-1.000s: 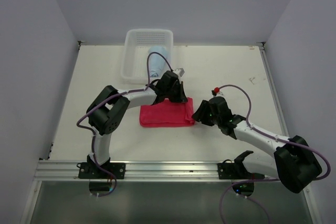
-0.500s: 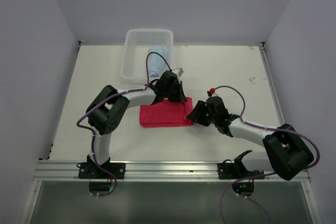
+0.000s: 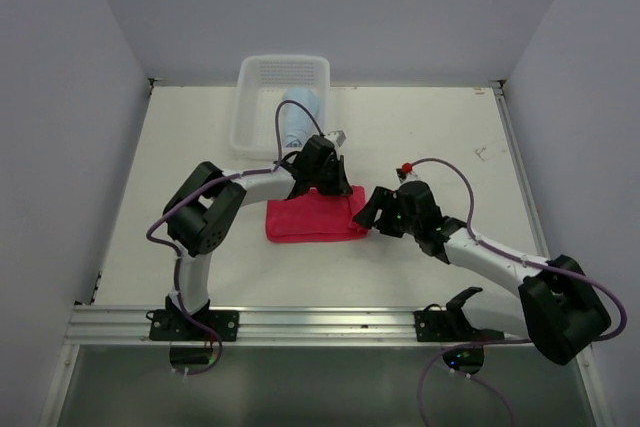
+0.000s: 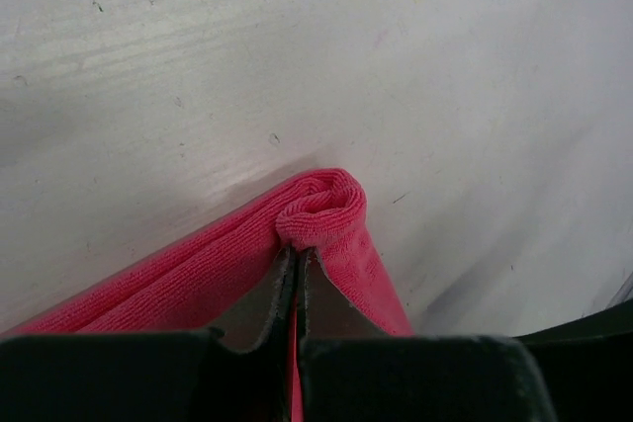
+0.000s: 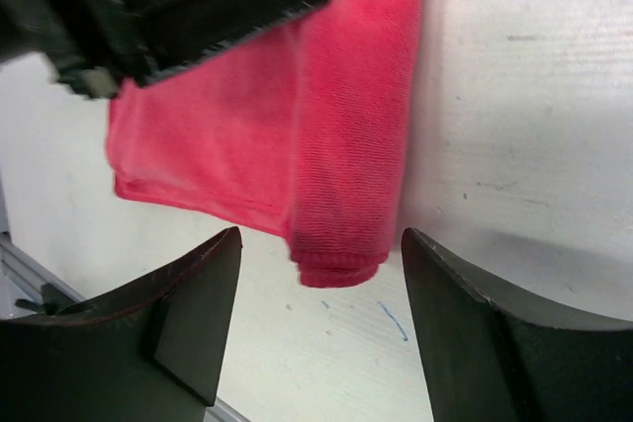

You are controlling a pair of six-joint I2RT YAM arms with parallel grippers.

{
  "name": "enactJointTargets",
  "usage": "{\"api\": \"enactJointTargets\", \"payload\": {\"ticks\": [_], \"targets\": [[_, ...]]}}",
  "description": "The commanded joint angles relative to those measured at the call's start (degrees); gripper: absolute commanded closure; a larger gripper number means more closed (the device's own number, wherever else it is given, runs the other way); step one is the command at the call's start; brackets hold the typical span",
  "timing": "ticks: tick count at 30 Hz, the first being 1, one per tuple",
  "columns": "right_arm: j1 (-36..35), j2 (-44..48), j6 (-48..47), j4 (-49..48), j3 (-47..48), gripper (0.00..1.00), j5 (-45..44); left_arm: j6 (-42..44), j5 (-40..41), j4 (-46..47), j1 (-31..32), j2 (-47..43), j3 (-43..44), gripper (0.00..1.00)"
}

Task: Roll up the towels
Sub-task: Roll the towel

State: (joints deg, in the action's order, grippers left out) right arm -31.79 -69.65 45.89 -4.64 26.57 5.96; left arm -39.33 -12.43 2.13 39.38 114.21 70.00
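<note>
Left pincer [image 4: 297, 262]: clamping the rolled corner of the pink towel [image 4: 331, 207].
Right pincer [image 5: 318, 242]: standing apart, straddling the towel's rolled end on the surface [image 5: 534, 96].

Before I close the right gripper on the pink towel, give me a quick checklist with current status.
1. Left gripper shut on pink towel's rolled end: ok.
2. Right gripper open: ok.
3. Roll's other end between its jaws: ok.
4. Pink towel fully rolled: not ok, most lies flat.
5. Blue towel in basket: ok.
6. Right gripper clear of table: cannot tell.
</note>
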Motion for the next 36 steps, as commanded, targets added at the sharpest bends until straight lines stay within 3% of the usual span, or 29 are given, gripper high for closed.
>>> {"api": "enactJointTargets", "payload": {"ticks": [1, 5, 10, 26, 30, 36], "targets": [[0.85, 4.51, -2.21, 4.11, 3.14, 0.30, -0.68, 1.72, -0.05, 1.91, -0.70, -0.22, -0.56, 1.00], [1.99, 6.10, -0.37, 4.03, 1.83, 0.37, -1.91, 1.71, -0.23, 2.00, -0.79, -0.22, -0.56, 1.00], [3.31, 2.60, 1.39, 1.31, 1.21, 0.56, -0.51, 1.71, -0.23, 1.91, -0.70, -0.22, -0.56, 1.00], [3.40, -9.98, 2.89, -10.64, -0.64, 0.49, 6.26, 1.80, -0.14, 1.82, -0.79, -0.22, -0.48, 1.00], [3.05, -12.35, 2.89, -12.66, -1.25, 0.53, 6.44, 1.72, -0.05, 1.82, -0.88, -0.22, -0.48, 1.00], [1.74, -12.79, 0.96, -12.94, -1.43, 0.73, 4.86, 1.45, 0.12, 1.91, -0.97, -0.04, -0.39, 1.00]]}}
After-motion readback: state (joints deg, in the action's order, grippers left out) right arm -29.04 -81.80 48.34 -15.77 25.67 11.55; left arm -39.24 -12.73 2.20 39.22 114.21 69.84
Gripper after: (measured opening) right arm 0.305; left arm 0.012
